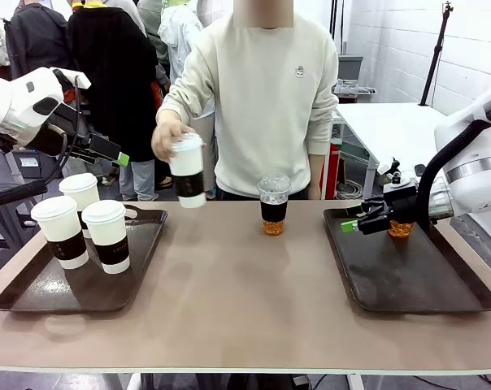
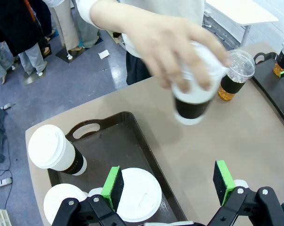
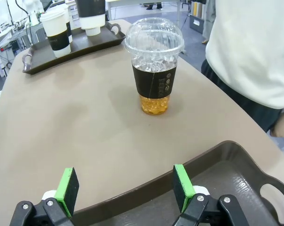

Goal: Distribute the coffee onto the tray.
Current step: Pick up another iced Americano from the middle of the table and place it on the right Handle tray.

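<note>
We see a tan surface (image 1: 229, 301) with a person in a cream sweatshirt (image 1: 270, 97) at its far side — behind, bystanders in dark coats (image 1: 107, 73), a white table (image 1: 396, 130) and a pale brick wall (image 1: 388, 41).

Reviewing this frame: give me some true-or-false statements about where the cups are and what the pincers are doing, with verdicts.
1. Three white cups stand on the left tray. True.
2. The person's hand holds a fourth white cup above the table. True.
3. The clear cup in the middle stands on the right tray. False: it stands on the bare table, between the two trays.
4. The right pincer is shut on a clear cup. False: it is open and empty, over the right tray's edge.
5. The left pincer is open. True.
</note>
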You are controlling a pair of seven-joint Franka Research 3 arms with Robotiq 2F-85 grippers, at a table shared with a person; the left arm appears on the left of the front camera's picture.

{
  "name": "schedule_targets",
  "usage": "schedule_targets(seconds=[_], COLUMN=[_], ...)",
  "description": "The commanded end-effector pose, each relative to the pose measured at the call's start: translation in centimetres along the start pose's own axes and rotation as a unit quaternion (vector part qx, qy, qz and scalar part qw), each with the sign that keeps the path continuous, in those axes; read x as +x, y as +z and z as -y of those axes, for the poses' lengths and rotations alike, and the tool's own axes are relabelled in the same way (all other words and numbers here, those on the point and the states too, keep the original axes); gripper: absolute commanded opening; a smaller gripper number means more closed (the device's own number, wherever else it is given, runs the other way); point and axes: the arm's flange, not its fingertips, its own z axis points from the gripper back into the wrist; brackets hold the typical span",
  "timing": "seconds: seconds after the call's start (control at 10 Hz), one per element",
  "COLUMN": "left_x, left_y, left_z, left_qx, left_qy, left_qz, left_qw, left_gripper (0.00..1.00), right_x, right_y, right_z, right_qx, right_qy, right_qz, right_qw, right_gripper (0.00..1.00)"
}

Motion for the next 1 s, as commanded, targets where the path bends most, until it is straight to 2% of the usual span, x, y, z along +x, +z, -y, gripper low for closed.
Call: schedule_targets(seconds=[0.0, 0.9], left_x=[0.0, 0.0], left_y=[0.0, 0.0], left_z=[-0.1, -0.1], left_qx=[-0.001, -0.001], left_qy=[0.005, 0.005], left_qz=[-0.002, -0.002], left_qw=[1.0, 1.0], left_gripper=[1.0, 1.0], right_x=[-0.3, 3.8], right_y=[-0.2, -5.3], right_z=[0.0, 2.6], right_qx=[0.011, 0.04], right_qy=[0.006, 0.032], right_qz=[-0.006, -0.02], right_qw=[1.0, 0.998], right_gripper=[1.0, 1.0])
